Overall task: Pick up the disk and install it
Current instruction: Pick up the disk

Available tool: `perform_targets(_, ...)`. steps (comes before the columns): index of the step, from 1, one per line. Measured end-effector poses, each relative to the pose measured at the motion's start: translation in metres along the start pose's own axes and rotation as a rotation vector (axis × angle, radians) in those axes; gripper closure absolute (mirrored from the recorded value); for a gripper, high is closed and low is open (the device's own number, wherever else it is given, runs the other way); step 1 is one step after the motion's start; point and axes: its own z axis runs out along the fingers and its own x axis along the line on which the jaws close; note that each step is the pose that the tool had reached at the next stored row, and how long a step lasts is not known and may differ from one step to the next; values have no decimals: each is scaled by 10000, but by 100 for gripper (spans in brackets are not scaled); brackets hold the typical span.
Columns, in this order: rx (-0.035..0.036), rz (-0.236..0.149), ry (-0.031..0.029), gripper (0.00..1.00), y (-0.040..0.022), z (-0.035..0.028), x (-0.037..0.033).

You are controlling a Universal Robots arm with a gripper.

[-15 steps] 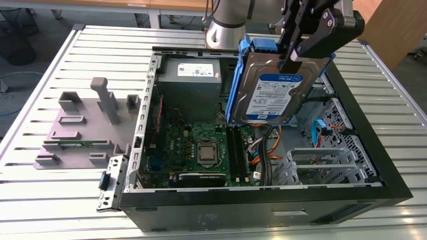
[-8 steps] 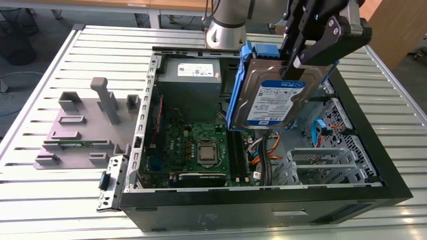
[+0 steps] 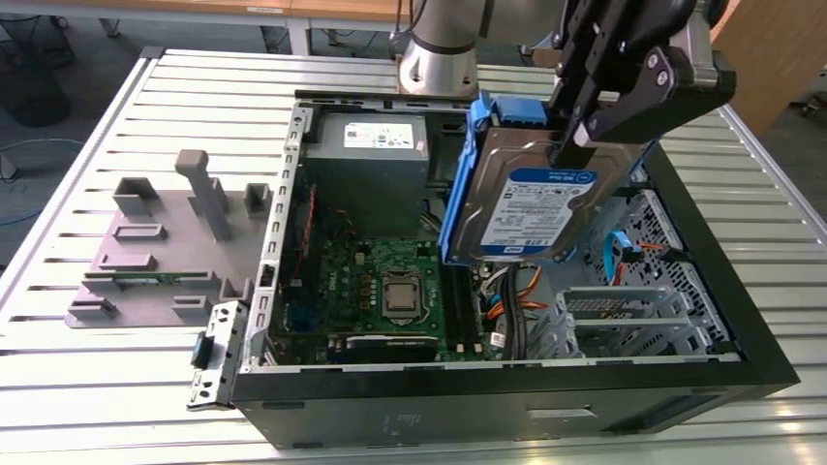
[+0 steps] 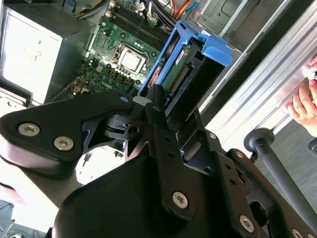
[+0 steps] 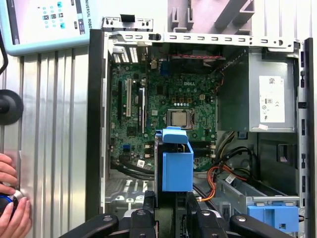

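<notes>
Our gripper (image 3: 572,153) is clamped on the upper end of the disk (image 3: 530,208). We judge the pick-up done and the install not yet done. The disk hangs in the upper right of the exterior view, above the open computer case (image 3: 517,383), and is seated in nothing.

Its long axis runs nearly up and down, with the lower end leaning a little toward the frame's left. The labelled face looks toward the exterior camera. The blue carrier (image 3: 462,184) frames its left edge and its top.

In the first wrist view we look down along the disk (image 5: 177,168) into the case. In the exterior view, the metal drive cage (image 3: 627,310) sits below the disk at lower right, with the motherboard (image 3: 387,281) at centre. The grey stand (image 3: 168,242) rests at left on the slatted table (image 3: 104,378).
</notes>
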Motion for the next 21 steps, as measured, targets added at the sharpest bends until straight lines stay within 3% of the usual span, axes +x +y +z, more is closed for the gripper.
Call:
perform_targets(13,0,0,-1,65,0,1,29)
perform_targets(21,0,-1,-2,65,-4,10,101)
